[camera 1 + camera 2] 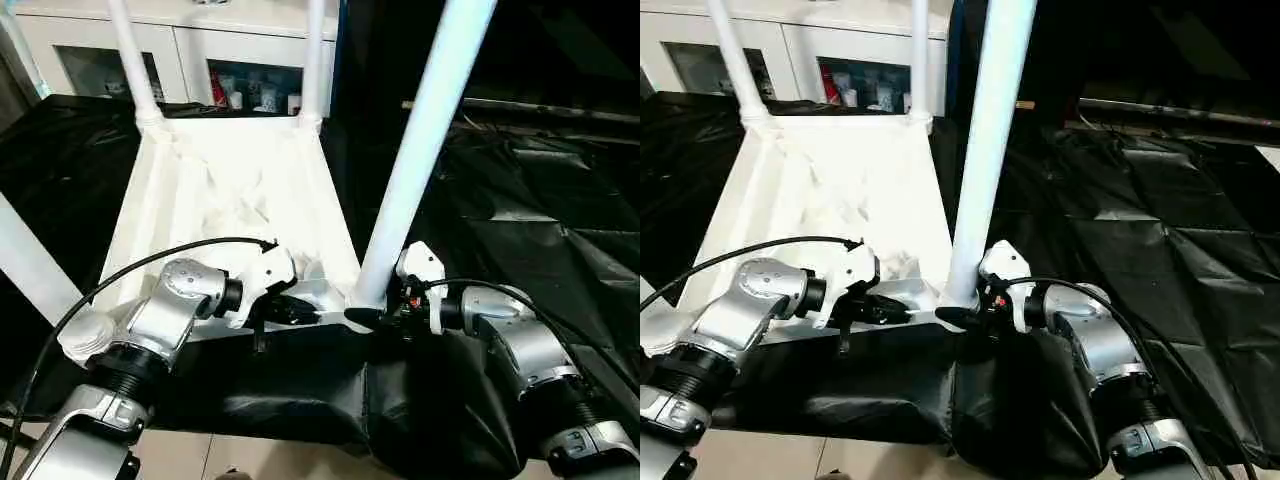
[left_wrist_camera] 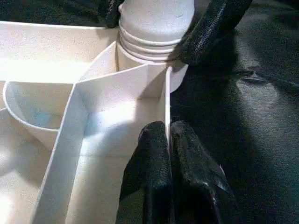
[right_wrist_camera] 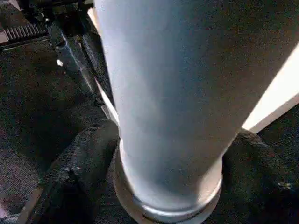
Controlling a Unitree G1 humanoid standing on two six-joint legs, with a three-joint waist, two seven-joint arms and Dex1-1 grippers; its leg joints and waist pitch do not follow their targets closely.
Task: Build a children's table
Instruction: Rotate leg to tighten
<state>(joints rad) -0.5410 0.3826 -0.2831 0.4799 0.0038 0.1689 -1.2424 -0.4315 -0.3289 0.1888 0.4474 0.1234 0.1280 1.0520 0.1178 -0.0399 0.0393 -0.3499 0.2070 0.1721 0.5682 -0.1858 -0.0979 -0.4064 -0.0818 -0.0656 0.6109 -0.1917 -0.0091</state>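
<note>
tabletop (image 1: pixel 240 190) — left fingers (image 2: pixel 154 154) pinch rim | right fingers (image 3: pixel 79 163) straddle leg (image 1: pixel 420 150)

2 head cameras look forward and down, sharing the upturned tabletop (image 1: pixel 230 190). Each wrist camera sits very close to the near-right leg (image 3: pixel 163 107), which all 4 views share.
</note>
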